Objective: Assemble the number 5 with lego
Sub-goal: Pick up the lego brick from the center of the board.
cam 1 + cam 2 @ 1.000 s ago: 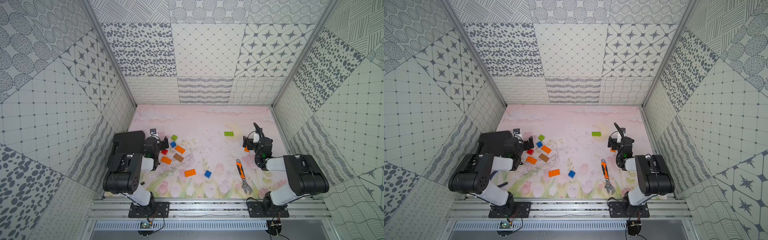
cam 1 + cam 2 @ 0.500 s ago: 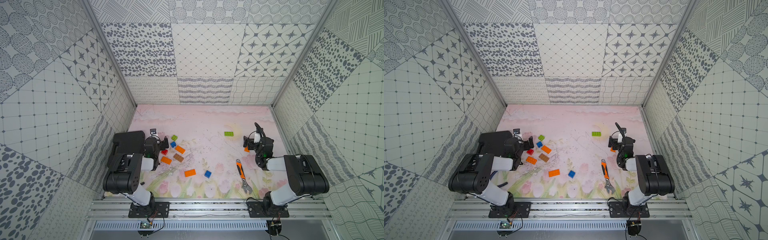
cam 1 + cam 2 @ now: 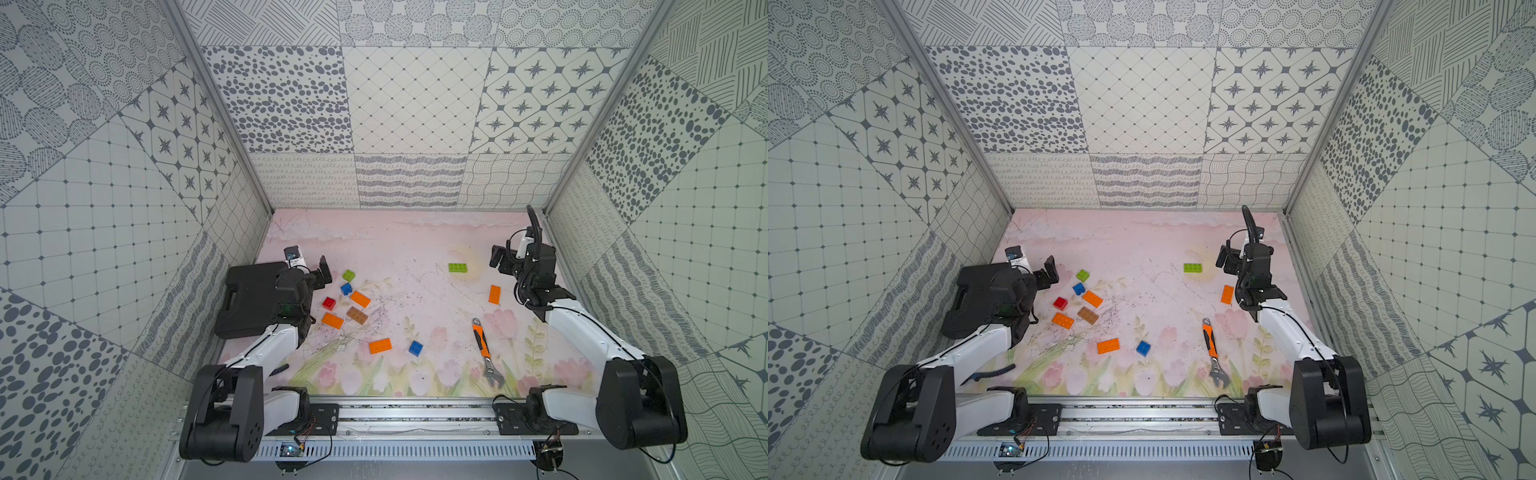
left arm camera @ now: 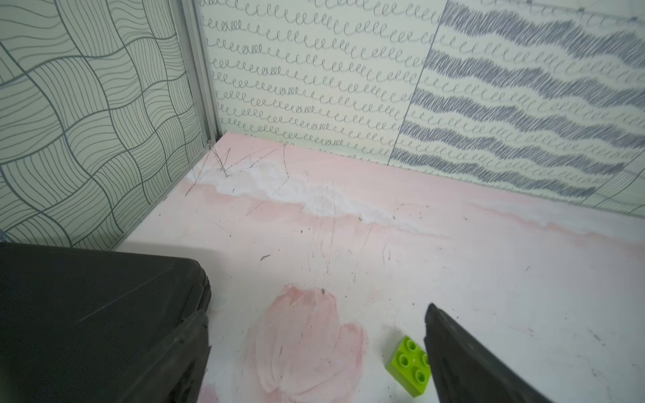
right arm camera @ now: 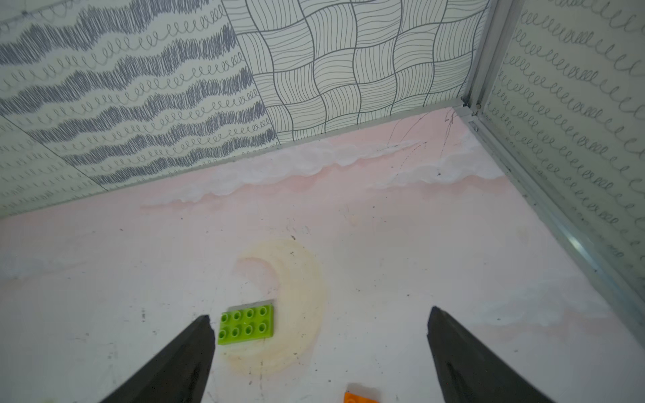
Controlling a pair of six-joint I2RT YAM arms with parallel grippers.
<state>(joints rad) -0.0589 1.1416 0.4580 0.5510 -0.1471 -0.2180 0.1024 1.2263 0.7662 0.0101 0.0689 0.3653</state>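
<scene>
The lego lies loose on the pink mat. Near my left gripper [image 3: 318, 274] are a lime square brick [image 3: 348, 275], blue [image 3: 346, 288] and red [image 3: 328, 303] squares, a brown oblong [image 3: 357, 315] and two orange oblongs [image 3: 360, 299] [image 3: 332, 320]. Nearer the front lie an orange oblong [image 3: 380, 345] and a blue square [image 3: 415, 348]. A lime oblong [image 3: 457, 267] and an orange oblong [image 3: 494, 294] lie by my right gripper [image 3: 503, 262]. Both grippers are open and hold nothing. The left wrist view shows the lime square [image 4: 410, 363] beside one finger. The right wrist view shows the lime oblong [image 5: 246, 324] by one fingertip.
A black case [image 3: 253, 299] lies flat against the left wall, under my left wrist. An orange-handled wrench [image 3: 484, 349] lies at the front right. Patterned walls close in the mat on three sides, and the rail [image 3: 415, 413] carrying the arm bases runs along the front.
My right gripper has risen, so the orange oblong beside it now shows in full. The left arm has risen too, and the bricks have not moved.
</scene>
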